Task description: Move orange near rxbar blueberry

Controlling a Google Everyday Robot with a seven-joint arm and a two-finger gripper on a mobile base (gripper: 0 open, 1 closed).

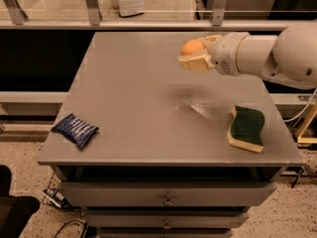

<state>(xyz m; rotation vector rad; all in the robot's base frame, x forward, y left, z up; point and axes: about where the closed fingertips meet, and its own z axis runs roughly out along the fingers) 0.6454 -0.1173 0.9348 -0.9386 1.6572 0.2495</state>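
Warm, fairly dim light over the desk [124,83] right now, and it's coming from above. The end effector [197,54] hangs over the desk's far right part, clamped on the orange [192,46], which catches the light and glows. It throws a soft, dark smudge of shadow onto the desk top straight below. Just in front of that smudge there's a pale speckled sheen. Deep shadow under the desk's front edge, brighter floor [163,4] beyond its far edge

Grey drawer table [133,98] on speckled floor [292,217], metal-posted glass partition [54,1] behind.
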